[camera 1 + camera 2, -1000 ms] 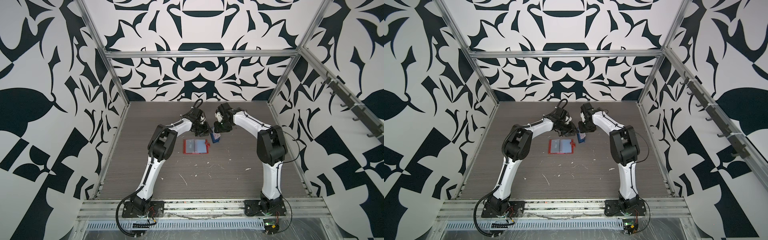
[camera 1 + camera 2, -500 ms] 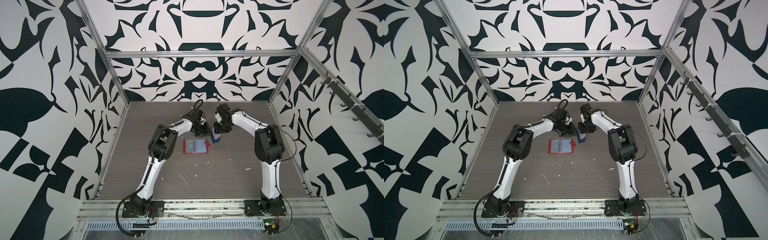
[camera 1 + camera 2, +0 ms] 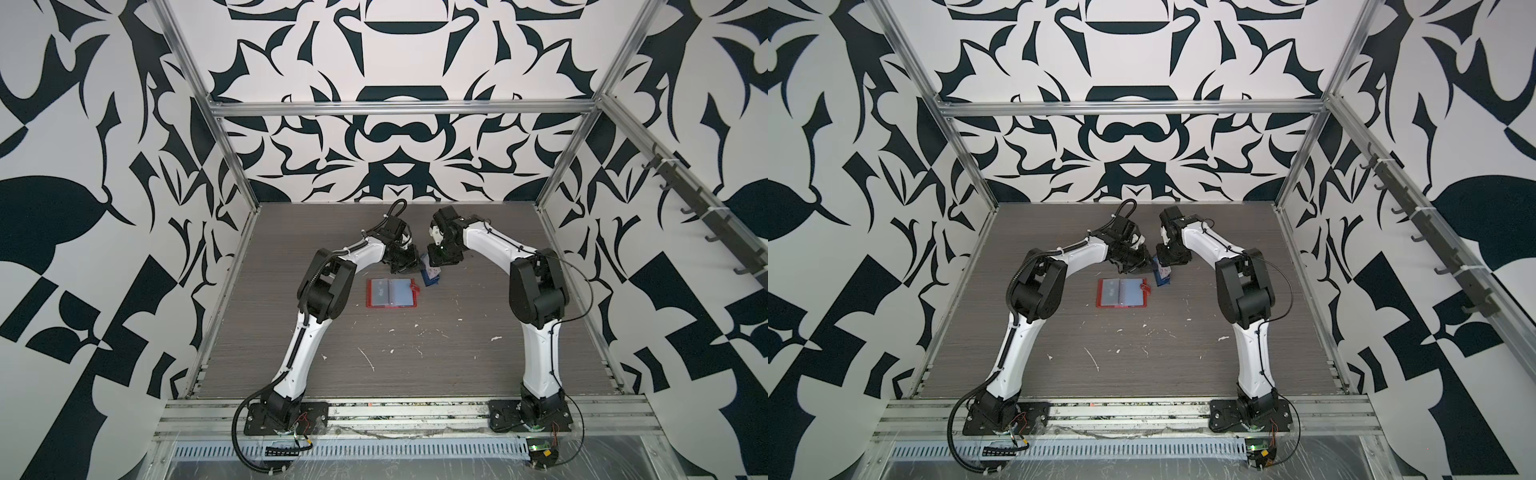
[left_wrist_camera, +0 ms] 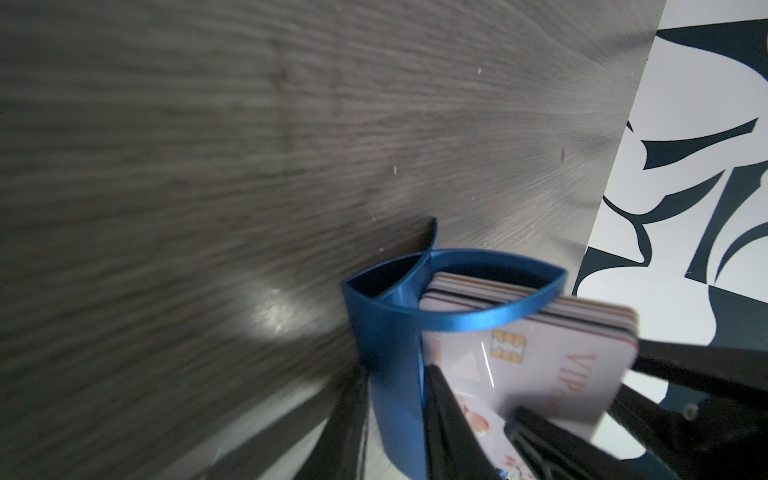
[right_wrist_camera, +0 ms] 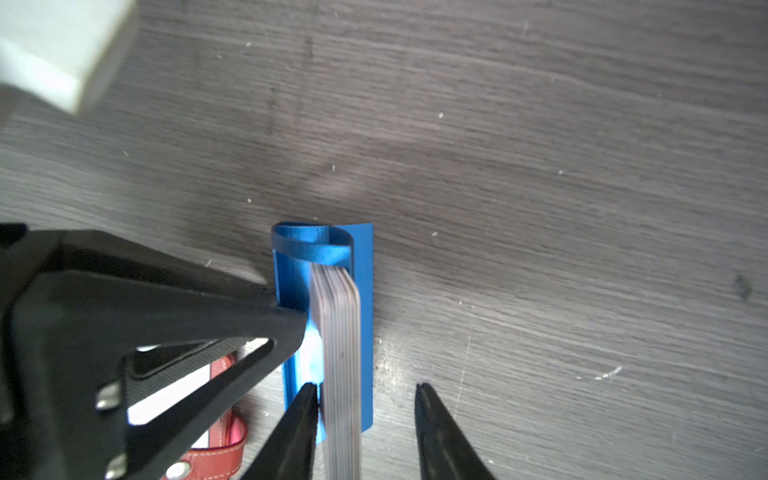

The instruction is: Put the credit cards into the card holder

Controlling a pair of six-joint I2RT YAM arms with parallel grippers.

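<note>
One red card holder (image 3: 390,293) lies open on the table (image 3: 415,357), just left of the blue rack (image 5: 365,291) holding the credit cards (image 5: 340,332). The left hand (image 3: 407,268) touches the rack's wall, grip impossible to tell; the right hand (image 5: 365,390) is spread astride the cards.

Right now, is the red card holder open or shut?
Open. The card holder lies spread flat, both inner pages facing up.
</note>
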